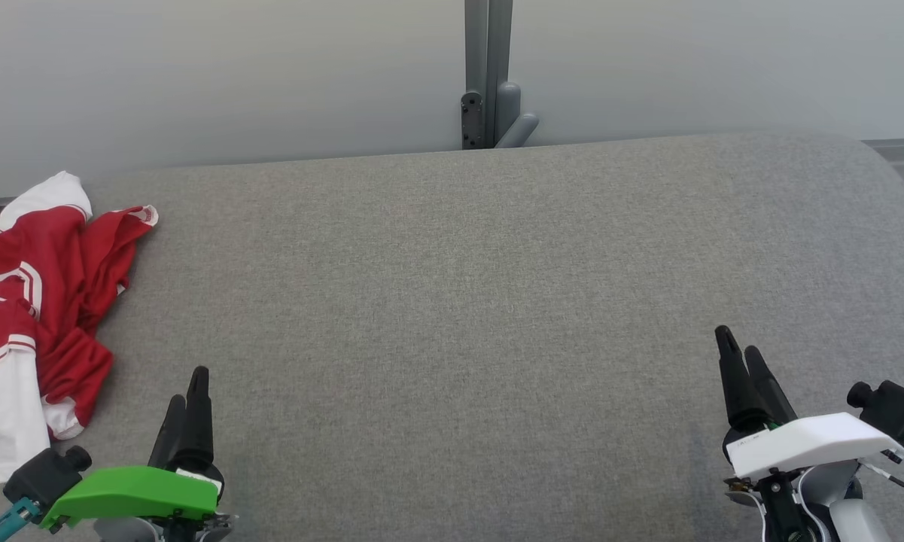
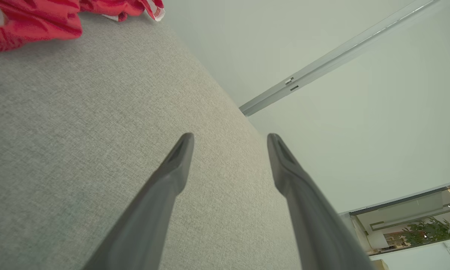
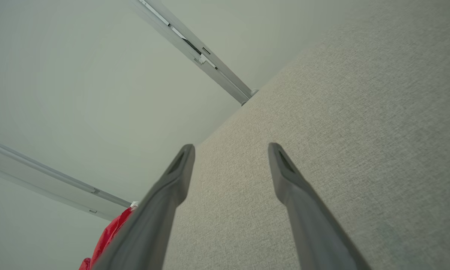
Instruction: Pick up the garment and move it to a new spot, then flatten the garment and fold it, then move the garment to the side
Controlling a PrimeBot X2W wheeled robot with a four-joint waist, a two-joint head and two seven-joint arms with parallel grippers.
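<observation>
- The grey fabric-covered table [image 1: 452, 301] lay open across its middle and right.
- A crumpled red-and-white garment [image 1: 60, 263] covered its left edge.
- A grey metal post [image 1: 488, 68] stood behind its far edge.

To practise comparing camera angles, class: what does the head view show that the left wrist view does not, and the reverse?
Head view adds: the right hand with its white cover, and the left hand's green cover. Left wrist view adds: a green plant behind a window, and the open gap between the left hand's fingers. Both share: the crumpled red garment, the grey surface, the left hand, the grey post on the wall.
</observation>
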